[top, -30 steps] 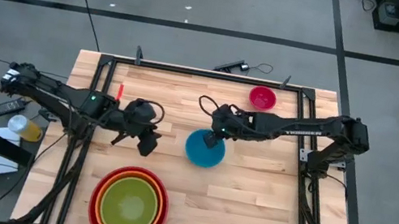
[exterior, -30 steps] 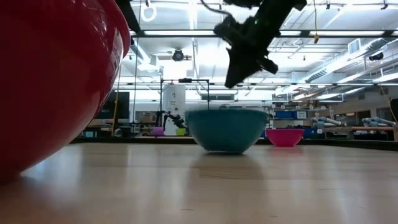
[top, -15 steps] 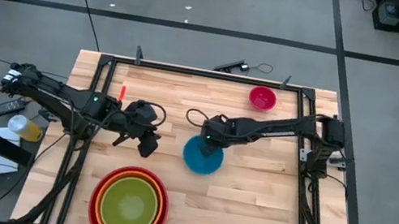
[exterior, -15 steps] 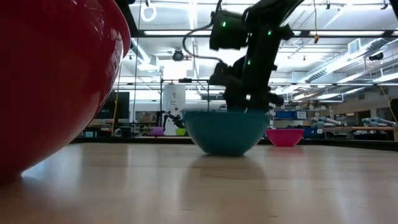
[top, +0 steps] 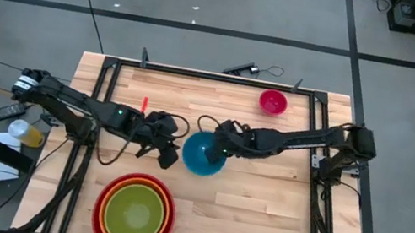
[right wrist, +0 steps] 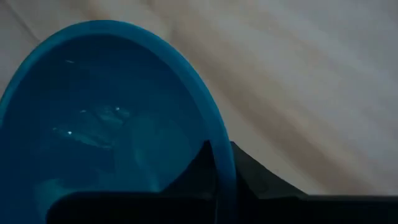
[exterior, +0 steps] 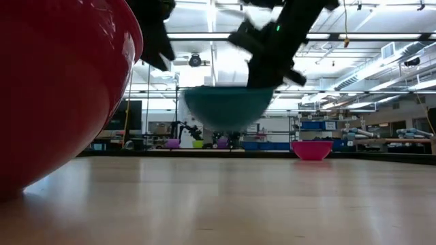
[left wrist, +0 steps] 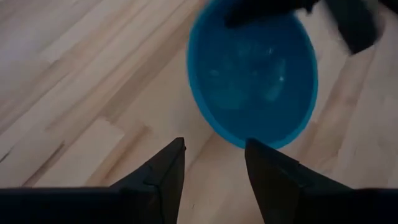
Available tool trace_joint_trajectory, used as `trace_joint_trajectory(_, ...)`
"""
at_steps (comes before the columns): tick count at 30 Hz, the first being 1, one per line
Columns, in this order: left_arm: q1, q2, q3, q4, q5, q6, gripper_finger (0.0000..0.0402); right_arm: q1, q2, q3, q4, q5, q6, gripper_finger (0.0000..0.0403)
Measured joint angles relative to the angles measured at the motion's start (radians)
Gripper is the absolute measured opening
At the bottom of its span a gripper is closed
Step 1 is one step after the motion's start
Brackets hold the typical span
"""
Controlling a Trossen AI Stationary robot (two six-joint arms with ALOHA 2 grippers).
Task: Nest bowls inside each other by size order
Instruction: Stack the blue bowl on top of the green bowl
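Blue bowl (exterior: 228, 107) airborne, mouth upward, right fingers (right wrist: 205, 168) pinching rim, left fingers (left wrist: 163, 171) apart alongside.

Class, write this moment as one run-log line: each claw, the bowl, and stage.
right claw: shut on blue bowl rim, lifted off table | left claw: open beside it | stage: carrying

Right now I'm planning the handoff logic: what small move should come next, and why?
Probably the right gripper, shut on the blue bowl's rim and holding it clear of the table, should hand it to the left gripper to carry toward the lime green bowl, which already sits nested in the orange and red bowls. The left gripper hovers open beside it.
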Motion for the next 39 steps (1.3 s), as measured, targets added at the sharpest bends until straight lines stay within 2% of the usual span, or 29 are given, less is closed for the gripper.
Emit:
trace_joint_trajectory(5, 0.031, 0.031, 0.001, 0.111, 0.005, 0.045, 0.0201, 0.023, -0.071, 0.000, 0.018, 0.098, -0.061, 0.0016)
trace_joint_trajectory(10, 0.076, 0.046, 0.000, 0.222, 0.030, 0.097, 0.0265, 0.034, -0.093, 0.000, 0.065, 0.126, -0.101, 0.0016)
trace_joint_trajectory(13, 0.099, 0.059, 0.002, 0.257, 0.049, 0.127, 0.0277, 0.037, -0.092, 0.000, 0.085, 0.144, -0.103, 0.0016)
trace_joint_trajectory(15, 0.113, 0.065, 0.000, 0.225, 0.060, 0.127, 0.0259, 0.037, -0.092, 0.000, 0.122, 0.143, -0.116, 0.0019)
trace_joint_trajectory(17, 0.124, 0.075, 0.000, 0.217, 0.070, 0.126, 0.0217, 0.036, -0.092, 0.000, 0.146, 0.138, -0.121, 0.0030)
trace_joint_trajectory(22, 0.134, 0.068, 0.002, 0.136, 0.054, 0.124, 0.0046, 0.034, -0.100, 0.001, 0.168, 0.078, -0.107, 0.0083)
trace_joint_trajectory(23, 0.137, 0.059, 0.005, 0.112, 0.055, 0.123, 0.0026, 0.031, -0.110, 0.003, 0.175, 0.056, -0.094, 0.0096)
trace_joint_trajectory(27, 0.133, 0.012, 0.055, -0.058, 0.141, 0.128, 0.0024, 0.024, -0.186, 0.004, 0.223, -0.069, 0.017, 0.0144)
trace_joint_trajectory(30, 0.110, -0.035, 0.087, -0.216, 0.325, 0.207, 0.0023, 0.020, -0.266, -0.002, 0.305, -0.099, 0.068, 0.0172)
trace_joint_trajectory(31, 0.096, -0.048, 0.098, -0.227, 0.383, 0.237, 0.0020, 0.021, -0.287, 0.003, 0.353, -0.091, 0.064, 0.0178)
trace_joint_trajectory(34, 0.051, -0.085, 0.101, -0.287, 0.548, 0.284, 0.0014, 0.024, -0.362, 0.001, 0.356, -0.041, 0.005, 0.0187)
trace_joint_trajectory(36, -0.010, -0.086, 0.091, -0.324, 0.591, 0.283, 0.0013, 0.023, -0.400, 0.002, 0.307, -0.002, -0.033, 0.0188)
trace_joint_trajectory(39, -0.121, -0.078, 0.055, -0.279, 0.595, 0.266, 0.0016, 0.009, -0.437, 0.002, 0.204, 0.046, -0.039, 0.0187)
